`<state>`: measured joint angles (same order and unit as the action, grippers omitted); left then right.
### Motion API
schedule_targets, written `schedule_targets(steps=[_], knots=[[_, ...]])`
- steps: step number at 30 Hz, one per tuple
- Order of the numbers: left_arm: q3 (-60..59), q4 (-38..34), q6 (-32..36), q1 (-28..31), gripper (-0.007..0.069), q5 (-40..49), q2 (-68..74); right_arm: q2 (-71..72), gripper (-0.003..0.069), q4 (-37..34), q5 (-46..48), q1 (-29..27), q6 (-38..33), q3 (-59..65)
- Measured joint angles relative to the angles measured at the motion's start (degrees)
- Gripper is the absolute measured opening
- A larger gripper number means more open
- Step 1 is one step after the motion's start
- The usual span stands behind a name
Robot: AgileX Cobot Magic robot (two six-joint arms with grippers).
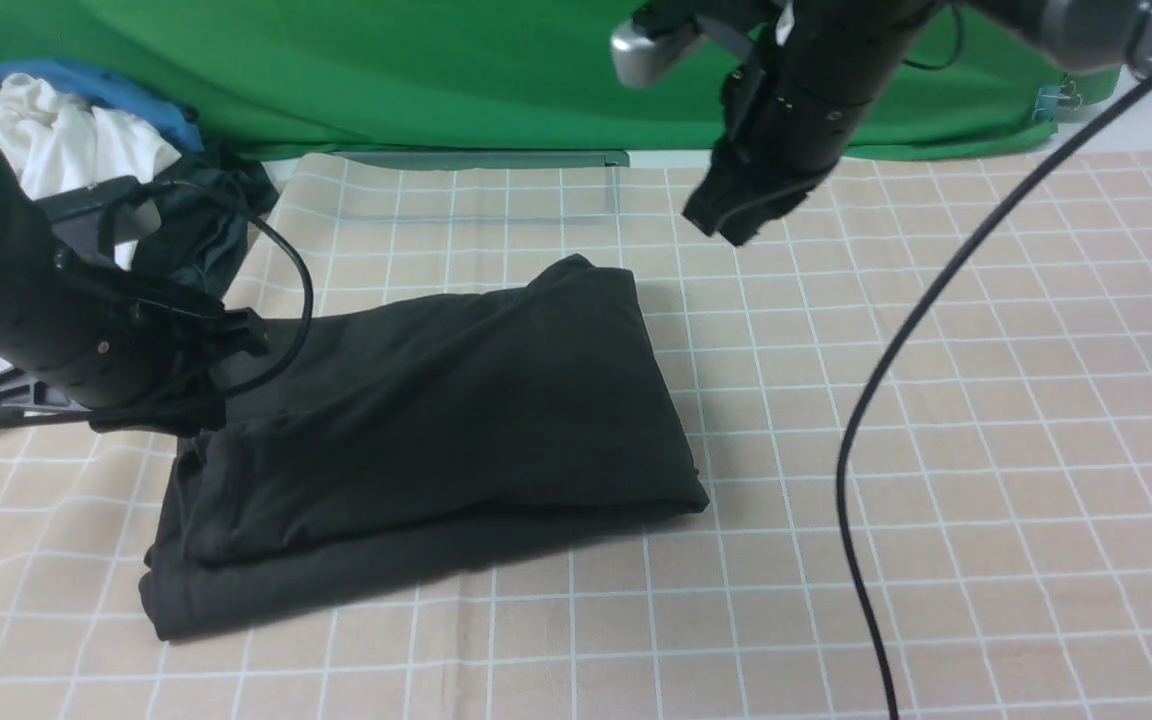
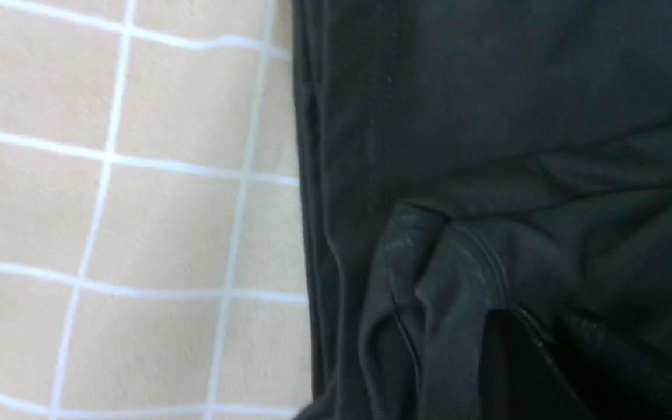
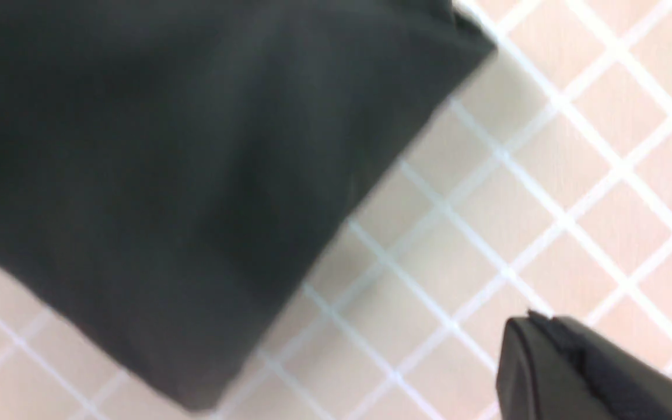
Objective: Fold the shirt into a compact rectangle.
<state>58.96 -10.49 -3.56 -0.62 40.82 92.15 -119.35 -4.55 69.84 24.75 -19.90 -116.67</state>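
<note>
On the table (image 1: 986, 450), the shirt (image 1: 436, 420) is lying folded in its left half, and I am watching both grippers near it.

The table is carrying a beige checked cloth. The black shirt is resting on it in layers, with the lower layer showing along the side toward the near edge and one corner reaching toward the far edge. A pile of clothes (image 1: 66, 140) is sitting at the far left corner. My left gripper (image 1: 216, 380) is hovering above the shirt's left end, where the fabric is bunching up; I cannot tell if its jaws are open or gripping. My right gripper (image 1: 731, 215) is hanging in the air above the far part of the table, closed and holding nothing. A black cable (image 1: 866, 420) is crossing the right half.
</note>
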Motion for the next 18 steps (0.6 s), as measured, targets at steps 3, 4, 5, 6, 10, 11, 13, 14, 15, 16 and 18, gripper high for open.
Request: schedule_targets(steps=[3, 4, 5, 6, 10, 11, 13, 14, 15, 16, 18], knots=[[0.07, 0.6, -0.17, 0.0, 0.025, -1.91, 1.18, 1.19, 0.0038, 0.19, 0.13, -0.78, 0.0, 2.11], [0.07, 0.6, -0.19, 0.0, 0.0285, -2.06, 1.8, 1.35, 0.0038, 0.19, 0.1, -0.84, 0.0, 2.25], [0.07, 0.6, -0.31, 0.0, 0.0342, -2.11, 2.96, 1.48, 0.0038, 0.19, 0.1, -0.84, -0.04, 2.25], [0.07, 0.66, -0.3, 0.0, 0.0365, -2.17, 3.8, 1.55, 0.0038, 0.0, 0.1, -0.84, -0.06, 2.25], [0.07, 0.59, -0.28, 0.0, 0.0435, -3.3, 7.49, 2.13, 0.0038, -1.16, 0.1, -0.84, -0.3, 2.25], [0.07, 0.59, -0.28, 0.0, 0.0431, -3.36, 8.06, 2.21, 0.0038, -1.39, 0.1, -0.84, -0.47, 2.25], [0.08, 0.59, -0.24, 0.0, 0.0378, -3.51, 9.11, 2.24, 0.0038, -1.76, 0.1, -0.84, -1.26, 2.25], [0.08, 0.59, -0.24, 0.0, 0.0324, -3.53, 9.33, 2.24, 0.0038, -1.95, 0.1, -0.84, -1.4, 2.25], [0.13, 0.87, -0.24, 0.05, 0.0255, -3.53, 9.43, 2.24, 0.0038, -2.08, 0.1, -0.84, -1.52, 2.25], [0.13, 1.15, -0.22, 0.05, 0.0176, -3.62, 9.43, 2.24, 0.0038, -2.22, 0.1, -0.84, -1.86, 2.25], [0.13, 1.72, -0.18, 0.05, 0.0092, -3.94, 9.43, 2.24, 0.0038, -2.37, 0.1, -0.84, -2.39, 2.25]])
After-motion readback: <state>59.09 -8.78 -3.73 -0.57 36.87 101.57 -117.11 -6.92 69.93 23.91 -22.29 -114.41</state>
